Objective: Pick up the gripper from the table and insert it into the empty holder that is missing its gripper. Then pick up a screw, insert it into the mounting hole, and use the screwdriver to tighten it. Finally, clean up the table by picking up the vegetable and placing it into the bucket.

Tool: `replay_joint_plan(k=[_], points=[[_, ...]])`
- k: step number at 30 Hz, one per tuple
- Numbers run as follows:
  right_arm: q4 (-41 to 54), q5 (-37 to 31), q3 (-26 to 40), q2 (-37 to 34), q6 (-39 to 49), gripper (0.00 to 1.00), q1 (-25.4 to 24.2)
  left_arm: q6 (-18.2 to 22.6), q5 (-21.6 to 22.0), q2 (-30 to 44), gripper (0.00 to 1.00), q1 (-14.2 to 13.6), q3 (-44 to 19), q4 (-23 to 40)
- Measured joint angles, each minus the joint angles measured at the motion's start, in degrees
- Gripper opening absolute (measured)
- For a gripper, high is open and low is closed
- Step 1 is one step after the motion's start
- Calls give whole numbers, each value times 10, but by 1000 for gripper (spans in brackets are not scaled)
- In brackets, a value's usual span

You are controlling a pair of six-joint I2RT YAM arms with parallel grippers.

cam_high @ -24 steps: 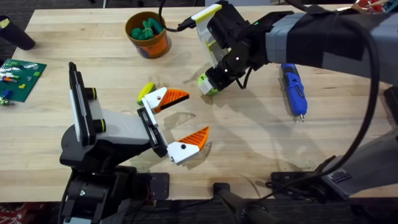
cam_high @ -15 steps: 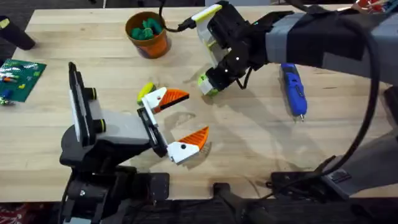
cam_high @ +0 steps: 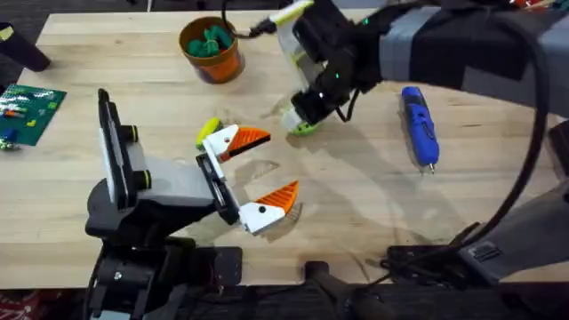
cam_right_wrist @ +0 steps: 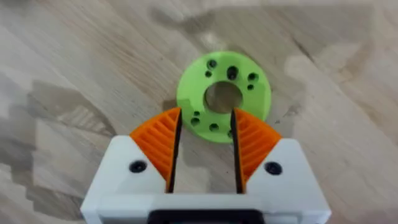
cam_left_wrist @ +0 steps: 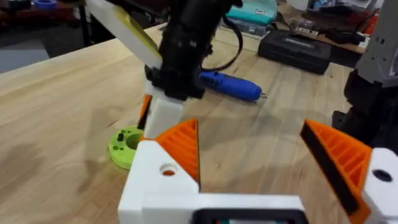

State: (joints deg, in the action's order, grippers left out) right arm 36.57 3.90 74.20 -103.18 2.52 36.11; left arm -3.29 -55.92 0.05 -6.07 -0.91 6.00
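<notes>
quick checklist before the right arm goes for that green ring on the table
1. Right gripper lined up with the green ring: ok, the ring lies just past the fingertips in the right wrist view.
2. Fingers parted enough to take the ring: not ok, the gap is narrower than the ring.
3. Ring flat on the table: ok.
4. Left gripper out of the way: ok, it is open and off to the side of the ring.
5. Screwdriver within reach: ok, lying on the table beside the right arm.
6. Bucket holding the vegetable: cannot tell, something green is inside.
</notes>
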Motion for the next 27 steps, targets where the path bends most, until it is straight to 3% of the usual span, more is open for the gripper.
replay_joint_plan(k=[7,15,27], points=[[8,0,64,-1,-4,465,1,0,0,0,984,0,0,0],[4,-2,66,-4,-4,465,1,0,0,0,984,0,0,0],[-23,-11,67,-77,-6,465,1,0,0,0,984,0,0,0]])
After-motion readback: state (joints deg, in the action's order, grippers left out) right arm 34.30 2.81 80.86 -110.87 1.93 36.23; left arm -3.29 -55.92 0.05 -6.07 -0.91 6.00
